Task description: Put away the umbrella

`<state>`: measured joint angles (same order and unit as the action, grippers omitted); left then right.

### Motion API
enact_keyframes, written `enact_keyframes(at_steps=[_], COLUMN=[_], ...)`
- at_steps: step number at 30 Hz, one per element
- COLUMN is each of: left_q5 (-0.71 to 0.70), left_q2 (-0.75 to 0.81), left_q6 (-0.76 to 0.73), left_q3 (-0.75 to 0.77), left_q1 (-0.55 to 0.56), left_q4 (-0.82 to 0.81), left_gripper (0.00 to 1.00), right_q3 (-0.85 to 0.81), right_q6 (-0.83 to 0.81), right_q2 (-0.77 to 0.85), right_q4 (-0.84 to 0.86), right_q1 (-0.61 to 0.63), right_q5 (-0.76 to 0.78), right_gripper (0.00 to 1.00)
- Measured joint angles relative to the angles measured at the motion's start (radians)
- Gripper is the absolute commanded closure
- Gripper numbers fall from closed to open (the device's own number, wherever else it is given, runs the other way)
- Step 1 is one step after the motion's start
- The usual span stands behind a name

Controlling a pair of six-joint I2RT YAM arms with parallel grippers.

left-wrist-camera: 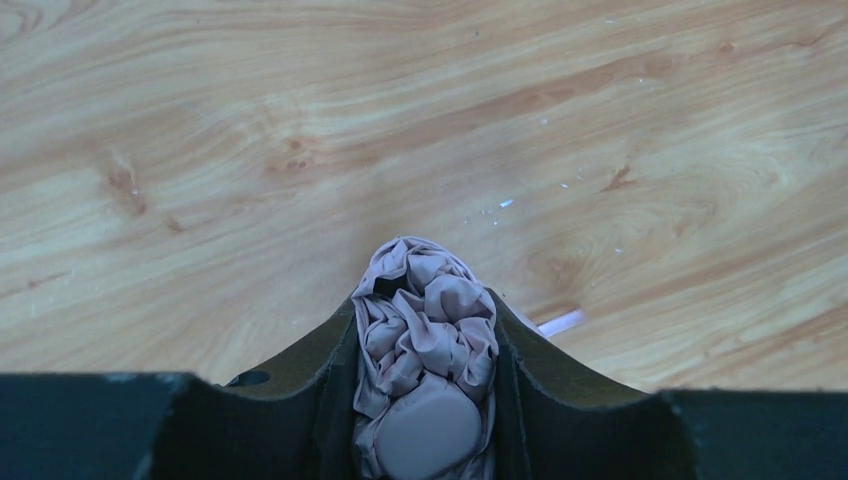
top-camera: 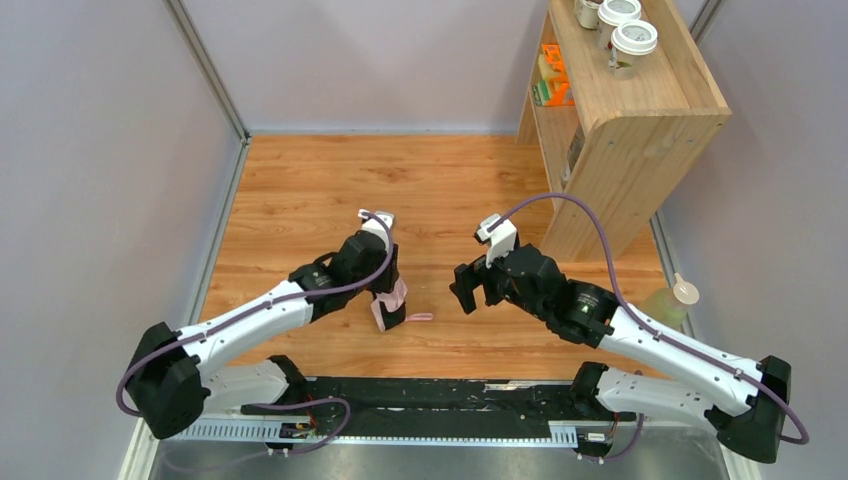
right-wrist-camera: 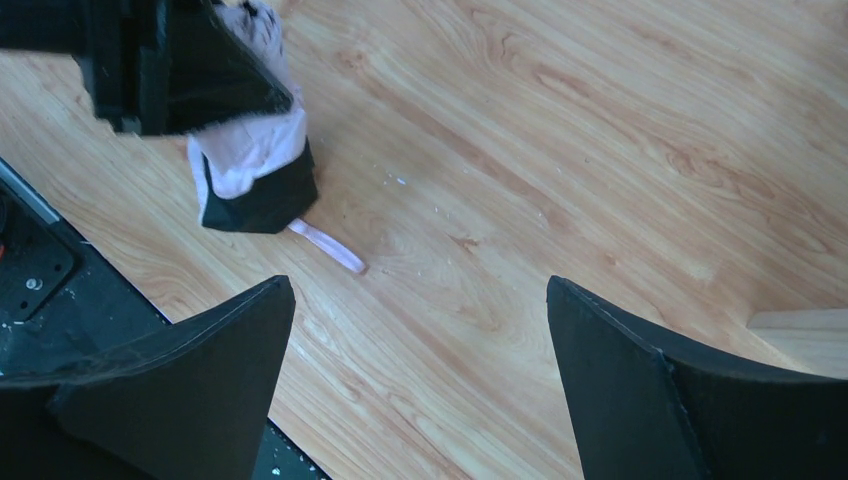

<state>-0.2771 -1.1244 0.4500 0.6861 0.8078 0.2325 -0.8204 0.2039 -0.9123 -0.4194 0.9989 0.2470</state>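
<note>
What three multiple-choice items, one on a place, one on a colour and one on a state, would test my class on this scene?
1. Where does the wooden shelf stand? A. at the table's far right; B. at its far left; C. between the arms.
2. What colour is the umbrella's fabric? A. blue; B. pale pink; C. green.
3. How is the right gripper? A. shut on the umbrella; B. shut on a cup; C. open, holding nothing.
Key: 1 A, the top view shows it in the far right corner; 2 B, the bunched cloth clamped in the left gripper is pale pink; 3 C, its jaws stand wide apart over bare wood.
</note>
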Motion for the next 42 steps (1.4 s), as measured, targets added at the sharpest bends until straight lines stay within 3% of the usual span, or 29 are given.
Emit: enact_keyframes(at_steps=[4, 9, 11, 13, 16, 20, 26, 30, 35, 42], left_q5=[0.155, 0.419, 0.504, 0.571, 0.652, 0.68, 0.66, 0.626, 0.644, 0.597], left_q2=[-0.078, -0.296, -0.372, -0.446, -0.588, -0.636, -0.485, -0.217, 0.069, 0.334], left_q6=[0.035, -0.082, -0.12, -0.146, -0.175, -0.188, -0.195, -0.179, -0.134, -0.105], left_q3=[0.194, 0.448, 0.486, 0.509, 0.585, 0.63, 0.629, 0.577, 0.516, 0.473], left_q1=[-0.088, -0.15, -0.15, -0.15, -0.15, -0.169, -0.243, -0.276, -0.269, -0.269], left_q4=[0.254, 0.411, 0.435, 0.452, 0.488, 0.493, 0.522, 0.502, 0.481, 0.472], left_gripper=[0.86, 0.73, 0.61, 0.28, 0.26, 0.25, 0.24, 0.24, 0.23, 0.15], right_q3=[0.005, 0.005, 0.005, 0.005, 0.005, 0.006, 0.008, 0.004, -0.016, -0.166], right_q6=[0.01, 0.021, 0.026, 0.031, 0.038, 0.052, 0.091, 0.126, 0.129, 0.051], right_q2=[-0.017, -0.017, -0.017, -0.017, -0.011, 0.01, 0.031, 0.062, 0.211, 0.335], right_q4=[-0.019, -0.041, -0.05, -0.059, -0.064, -0.1, -0.161, -0.216, -0.232, -0.245], right_q1=[-0.001, -0.001, -0.001, -0.001, -0.001, -0.001, -0.001, -0.001, -0.001, -0.001], right_q5=[-0.017, -0.04, -0.048, -0.055, -0.061, -0.062, 0.002, 0.113, 0.225, 0.409], right_gripper=[0.0, 0.0, 0.0, 0.0, 0.0, 0.0, 0.0, 0.0, 0.0, 0.0])
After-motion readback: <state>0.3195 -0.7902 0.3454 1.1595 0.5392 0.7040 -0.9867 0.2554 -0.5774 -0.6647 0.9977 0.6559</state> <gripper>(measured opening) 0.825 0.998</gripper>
